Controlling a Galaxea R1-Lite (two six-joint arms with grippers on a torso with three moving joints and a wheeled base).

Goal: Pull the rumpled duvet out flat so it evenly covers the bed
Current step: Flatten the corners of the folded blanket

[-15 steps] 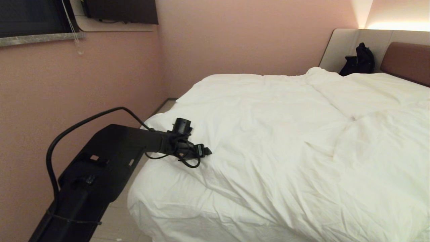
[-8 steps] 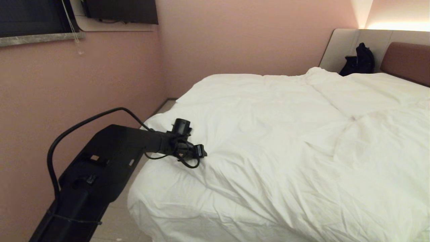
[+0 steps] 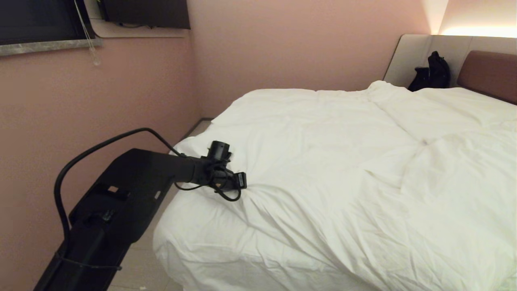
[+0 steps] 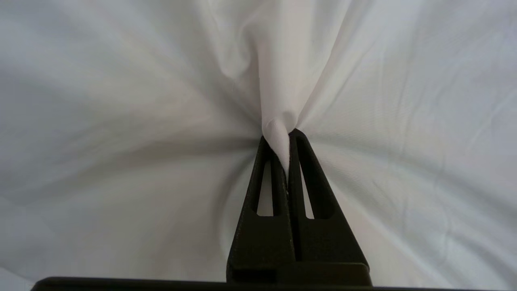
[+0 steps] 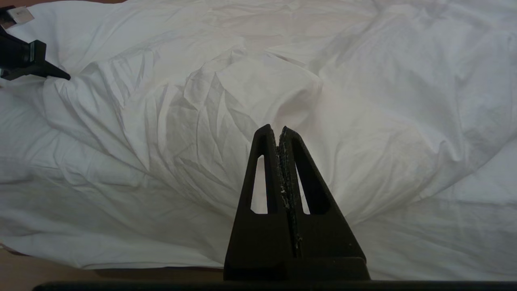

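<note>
The creased white duvet [image 3: 331,169] lies rumpled over the bed, whose brown and beige headboard [image 3: 490,72] stands at the far right. My left gripper [image 3: 244,182] rests on the duvet near the bed's left edge, toward the foot. In the left wrist view the left gripper [image 4: 280,135] is shut on a pinched fold of the duvet [image 4: 278,101], and creases fan out from the pinch. My right gripper [image 5: 278,130] is shut with nothing in it, hanging over the duvet [image 5: 202,101] near the foot edge. It is out of the head view.
A black bag [image 3: 431,74] leans against the headboard's beige panel. The pink wall [image 3: 101,101] runs close along the bed's left side, leaving a narrow strip of floor [image 3: 141,266]. A window ledge [image 3: 44,46] juts out above my left arm.
The left gripper's fingers have closed on a fold of the duvet, and the cloth has bunched up at their tips. The arm itself has hardly moved.
</note>
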